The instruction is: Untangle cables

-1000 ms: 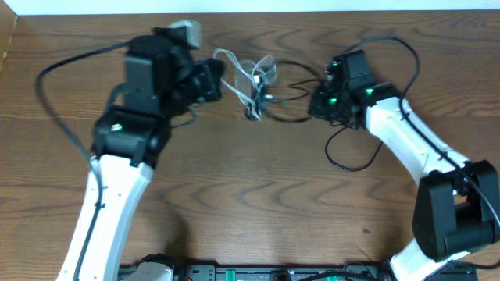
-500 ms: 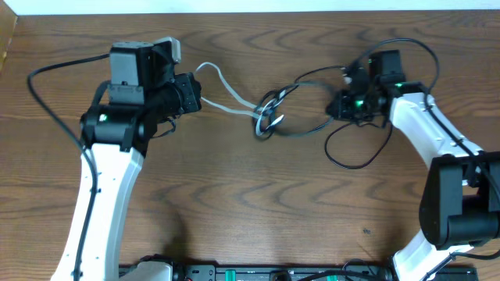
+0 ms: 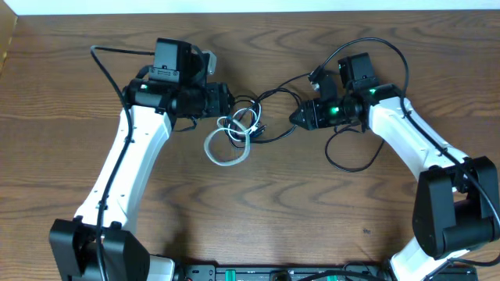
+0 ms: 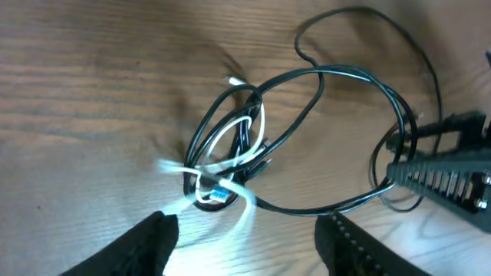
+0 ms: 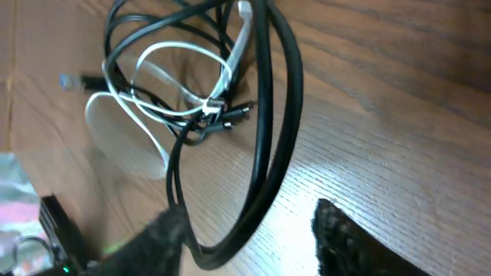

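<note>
Two arms now stand closer together over the wooden table [image 3: 250,211] than half a second ago: the left arm [image 3: 129,168] has swung in from the table's left, and the right arm [image 3: 406,144] has leaned in towards the middle. Then, the cables were drawn taut between the two pincers; now they lie slack in a loose heap on the table, between the pincers and near both. The left gripper [image 4: 245,253] has let go, its fingers [image 4: 149,245] spread wide with nothing pinched, and the tangle sits just beyond them. The right gripper [image 5: 253,245] is likewise parted; a loop of the black cable [image 5: 285,130] runs through the gap between its fingers without being clamped. The white cable [image 5: 184,47], earlier stretched out from the left pincer, has fallen into a round coil at the near side of the heap, still threaded through the black loops. Both wrist views cut their fingers off at the lower edge. From the left wrist the white cable is smeared by blur, and how the strands cross at the knot cannot be read. A small plug end [image 5: 73,79] shows only faintly.
</note>
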### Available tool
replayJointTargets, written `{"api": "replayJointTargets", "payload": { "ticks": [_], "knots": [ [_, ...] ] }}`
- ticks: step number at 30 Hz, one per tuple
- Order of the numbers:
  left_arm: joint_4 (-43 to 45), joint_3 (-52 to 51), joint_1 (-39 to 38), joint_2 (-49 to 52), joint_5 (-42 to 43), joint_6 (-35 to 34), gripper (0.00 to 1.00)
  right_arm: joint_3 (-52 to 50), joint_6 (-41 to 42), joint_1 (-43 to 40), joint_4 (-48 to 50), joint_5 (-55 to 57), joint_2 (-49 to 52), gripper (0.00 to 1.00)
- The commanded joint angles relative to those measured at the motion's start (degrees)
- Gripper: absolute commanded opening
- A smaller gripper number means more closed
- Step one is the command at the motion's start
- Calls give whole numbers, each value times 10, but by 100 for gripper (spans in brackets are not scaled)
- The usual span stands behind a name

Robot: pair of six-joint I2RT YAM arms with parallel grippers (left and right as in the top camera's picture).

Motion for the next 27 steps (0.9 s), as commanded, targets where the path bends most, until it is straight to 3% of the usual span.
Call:
{"api": "replayJointTargets", "payload": {
  "ticks": [1,7,17,27],
  "knots": [
    [-4,12,-3,2,5,39,64,-2,14,-8,7,-3,-14,56],
    [-3,12,-3,2,5,43,65,-2,75,-7,16,66,-14,66],
    [1,4,-18,25,5,42,66,-2,111,1,32,116,-14,71],
    [71,4,-69,120,-2,42,66,-2,111,0,33,123,-14,75]
  ]
}}
